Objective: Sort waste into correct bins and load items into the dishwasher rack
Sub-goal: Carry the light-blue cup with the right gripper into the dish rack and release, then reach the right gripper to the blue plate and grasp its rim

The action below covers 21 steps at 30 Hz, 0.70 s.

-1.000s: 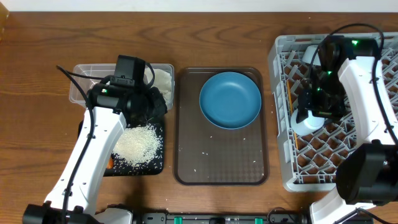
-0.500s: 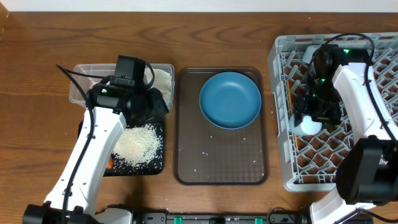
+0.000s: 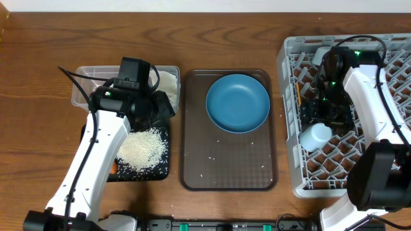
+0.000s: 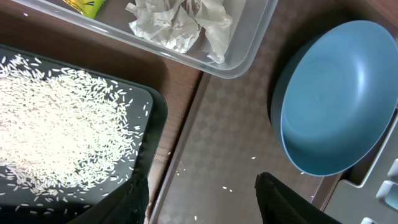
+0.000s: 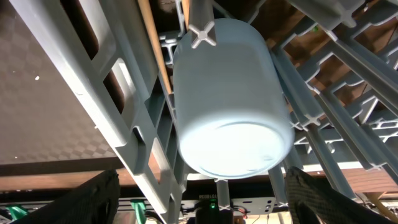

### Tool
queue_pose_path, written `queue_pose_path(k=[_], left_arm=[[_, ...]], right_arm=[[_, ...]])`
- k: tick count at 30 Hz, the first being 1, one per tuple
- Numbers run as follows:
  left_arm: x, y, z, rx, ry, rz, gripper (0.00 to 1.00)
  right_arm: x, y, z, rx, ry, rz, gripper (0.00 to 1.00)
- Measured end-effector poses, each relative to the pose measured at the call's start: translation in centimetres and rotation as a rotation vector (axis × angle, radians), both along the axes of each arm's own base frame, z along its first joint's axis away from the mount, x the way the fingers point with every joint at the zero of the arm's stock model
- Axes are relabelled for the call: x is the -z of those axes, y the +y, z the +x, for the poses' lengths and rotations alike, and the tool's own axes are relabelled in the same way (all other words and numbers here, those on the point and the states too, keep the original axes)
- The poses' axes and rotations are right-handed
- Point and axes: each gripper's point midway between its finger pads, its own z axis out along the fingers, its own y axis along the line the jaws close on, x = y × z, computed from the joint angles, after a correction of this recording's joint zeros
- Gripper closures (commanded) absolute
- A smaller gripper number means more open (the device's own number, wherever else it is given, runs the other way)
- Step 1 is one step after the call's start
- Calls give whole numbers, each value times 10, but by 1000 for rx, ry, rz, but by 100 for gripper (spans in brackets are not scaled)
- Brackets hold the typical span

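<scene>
- Left gripper [image 3: 162,108]: fingers [image 4: 134,200] spread well apart, nothing between them; poised over the strip of table [image 3: 38,51] between the black tray [image 3: 162,168] and the brown serving tray [image 3: 192,160].
- Right gripper [image 5: 211,202]: jaws wide apart, gripping nothing; inside the left part of the dishwasher rack [image 3: 289,160], just far of the light-blue cup [image 3: 315,136].
- Light-blue cup: free of both fingers, resting among the grey ribs of the rack at its left side, base turned toward the wrist camera.
- Thin wooden chopstick [image 5: 151,37]: lying along the rack's left wall, just beside the cup.
- Large blue plate [image 3: 237,102]: on the far right part of the brown serving tray, left of the rack.
- Loose white rice [image 3: 141,147]: heaped on the black tray, with a few stray grains scattered over the serving tray.
- Clear tub [image 3: 83,96]: just far of the black tray, holding crumpled white paper [image 4: 180,22] at its right end and a scrap of yellow-green label [image 4: 87,5] further left.
- Small orange carrot [image 3: 113,168]: only a sliver visible at the near-left part of the black tray, beside the left arm.
</scene>
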Motion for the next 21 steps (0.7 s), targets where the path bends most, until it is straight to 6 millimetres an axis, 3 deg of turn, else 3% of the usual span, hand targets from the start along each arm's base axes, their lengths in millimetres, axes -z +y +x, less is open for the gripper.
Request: queue_pose_path(k=[3,6,10,13,17,21], left_arm=[[0,1,0,1,0,5,41],[1,6,0,-8,-2,33,41],[1,12,4,-22,-17,67,39],[-1,18,15,-36,-61,87,35],[-6,40,31,-89,-126,140,20],[-9,74,40,-181,-152,217,13]], right_arm=[[-7,6,5,-22,-20,41,21],[-32,22,21,-57,-94,142,21],[-77,54,54,-138,-281,279,21],[-99,91,62,-248,-379,349,22],[-106,146,65,-394,-453,405,23],[-90,197,65,-504,-507,398,23]])
